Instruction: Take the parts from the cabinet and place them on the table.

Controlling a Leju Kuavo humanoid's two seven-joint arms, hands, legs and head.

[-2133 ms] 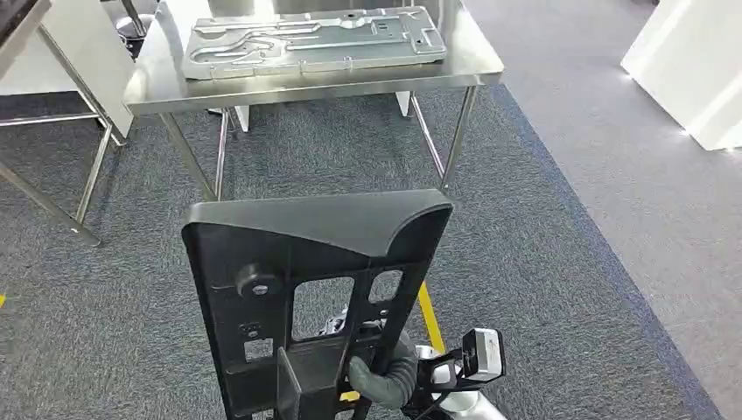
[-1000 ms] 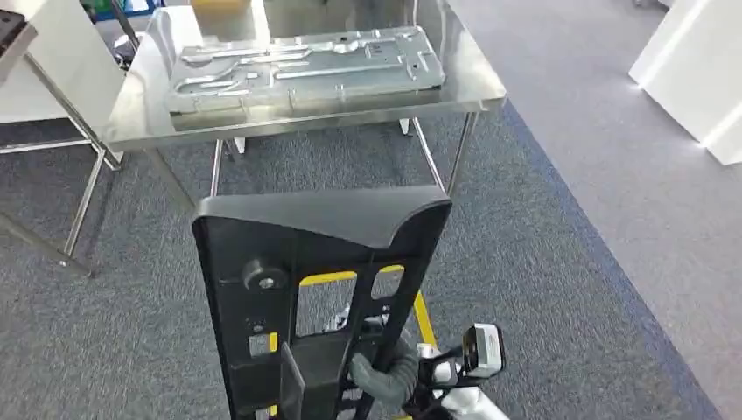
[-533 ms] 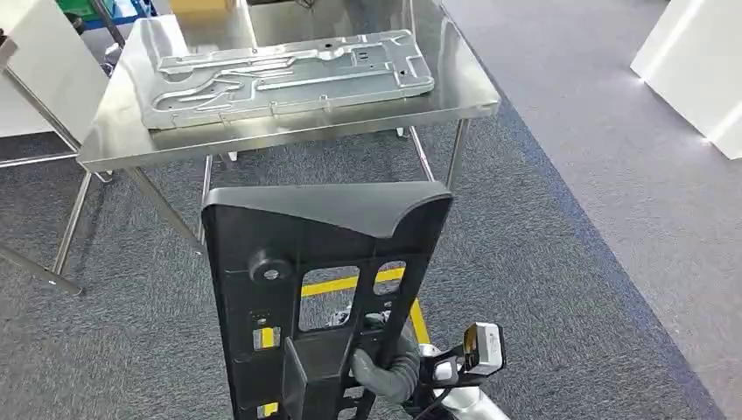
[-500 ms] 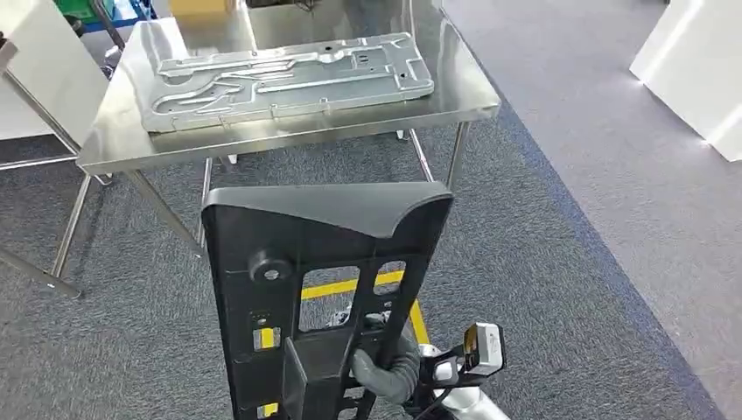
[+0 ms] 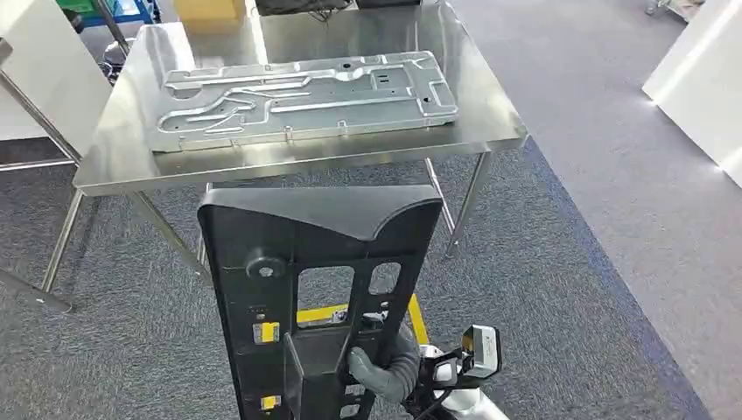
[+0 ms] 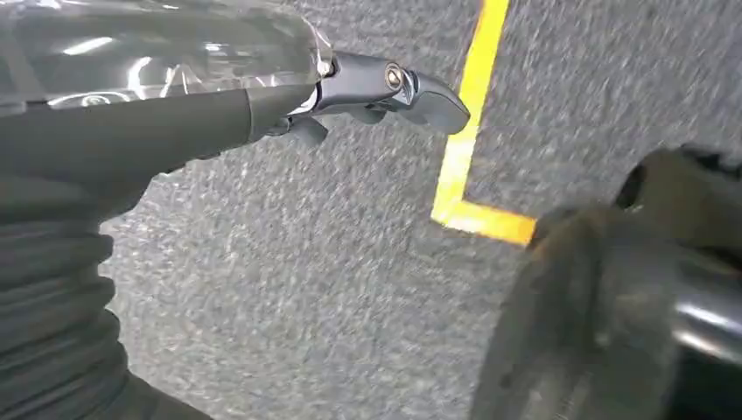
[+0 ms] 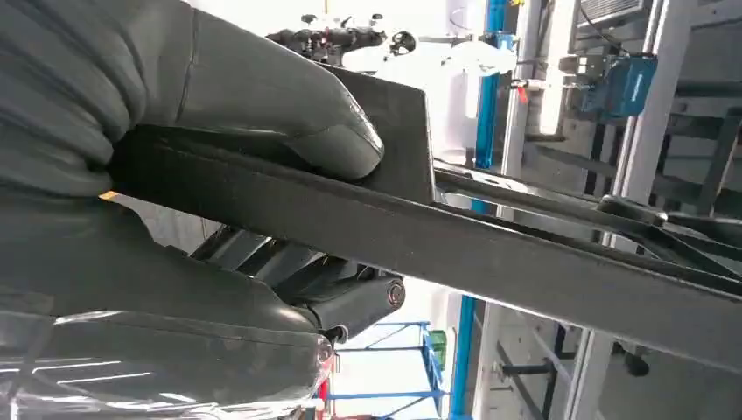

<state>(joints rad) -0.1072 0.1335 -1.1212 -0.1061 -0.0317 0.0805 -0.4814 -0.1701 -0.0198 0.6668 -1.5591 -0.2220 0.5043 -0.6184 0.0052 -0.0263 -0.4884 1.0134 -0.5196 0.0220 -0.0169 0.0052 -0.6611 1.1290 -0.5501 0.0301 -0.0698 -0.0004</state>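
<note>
A tall black plastic part (image 5: 319,262) with cut-out windows stands upright close in front of me. My right hand (image 5: 381,372) grips it low on its right edge. In the right wrist view the thumb and fingers of the right hand (image 7: 175,96) clamp the part's flat rim (image 7: 525,262). Ahead stands a steel table (image 5: 490,114), and a stamped silver metal panel (image 5: 306,96) lies flat across it. My left hand (image 6: 219,96) hangs above the carpet with its fingers stretched out and holds nothing.
Yellow tape (image 5: 416,315) marks the grey carpet below the part and also runs under the left hand (image 6: 464,149). A second steel frame (image 5: 35,114) stands at the left. A white unit (image 5: 700,79) is at the far right. A yellow box (image 5: 208,9) sits beyond the table.
The whole view has shifted: the camera has come closer to the table and turned slightly, so its top looks larger and nearer. The black part stays in my right hand's grip.
</note>
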